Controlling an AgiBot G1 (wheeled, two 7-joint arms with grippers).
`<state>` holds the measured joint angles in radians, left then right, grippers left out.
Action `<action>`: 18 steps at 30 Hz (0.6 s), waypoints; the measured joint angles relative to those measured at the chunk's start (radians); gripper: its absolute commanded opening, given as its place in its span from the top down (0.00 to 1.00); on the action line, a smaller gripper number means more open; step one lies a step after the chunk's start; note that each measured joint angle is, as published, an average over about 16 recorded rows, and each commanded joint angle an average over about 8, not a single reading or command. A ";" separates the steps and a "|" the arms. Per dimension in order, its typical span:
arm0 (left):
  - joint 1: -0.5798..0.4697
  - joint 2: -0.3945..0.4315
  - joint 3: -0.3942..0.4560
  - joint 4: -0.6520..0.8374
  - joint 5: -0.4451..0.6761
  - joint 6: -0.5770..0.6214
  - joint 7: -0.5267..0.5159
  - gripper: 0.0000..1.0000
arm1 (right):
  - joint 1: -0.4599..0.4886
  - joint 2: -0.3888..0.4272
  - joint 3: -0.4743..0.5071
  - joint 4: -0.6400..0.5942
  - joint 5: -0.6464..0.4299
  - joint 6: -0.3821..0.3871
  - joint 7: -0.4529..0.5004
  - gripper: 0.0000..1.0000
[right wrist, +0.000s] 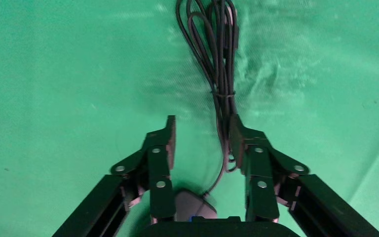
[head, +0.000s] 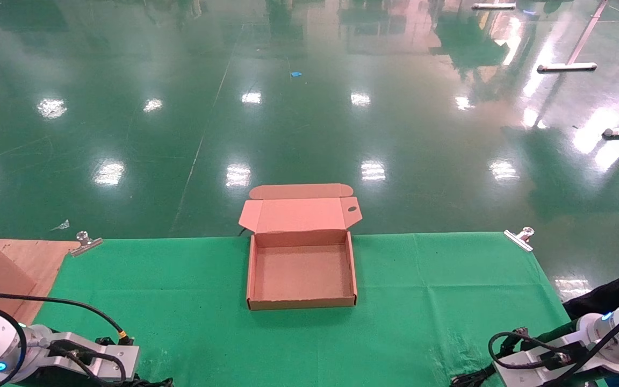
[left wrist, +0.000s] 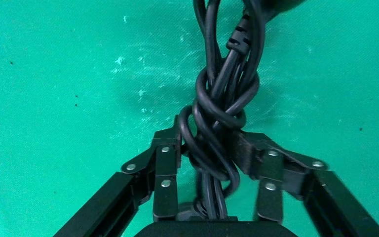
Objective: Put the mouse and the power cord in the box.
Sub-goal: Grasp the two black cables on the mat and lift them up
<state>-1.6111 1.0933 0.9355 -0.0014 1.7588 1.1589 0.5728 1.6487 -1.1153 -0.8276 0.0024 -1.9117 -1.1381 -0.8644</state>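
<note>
With the box (head: 301,271) lying empty mid-bench, the left gripper (left wrist: 208,148) was closing its jaws on the stiff, twisted power cord (left wrist: 222,106), while the right gripper (right wrist: 201,140) stood half-open over the light mouse (right wrist: 195,205), best gripped across its body.

The box (head: 301,271) sits mid-table at the far edge of the cloth (head: 427,301), with the power cord (left wrist: 222,108) at the near edge under the left gripper and the mouse (right wrist: 195,205) under the right.
</note>
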 measured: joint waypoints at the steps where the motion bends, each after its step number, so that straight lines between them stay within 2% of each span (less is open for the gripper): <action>1: 0.000 0.000 0.000 0.000 0.000 0.001 0.000 1.00 | -0.002 0.000 0.000 0.001 0.000 0.007 -0.001 1.00; 13: 0.004 0.001 0.004 0.002 0.005 0.000 -0.001 1.00 | -0.029 -0.001 0.002 0.008 0.002 0.118 -0.008 1.00; 18: 0.000 0.001 0.004 0.003 0.006 0.018 -0.001 1.00 | -0.035 0.001 0.005 0.006 0.007 0.142 -0.010 1.00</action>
<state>-1.6109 1.0939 0.9396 0.0014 1.7644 1.1768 0.5722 1.6138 -1.1141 -0.8224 0.0088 -1.9049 -0.9964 -0.8745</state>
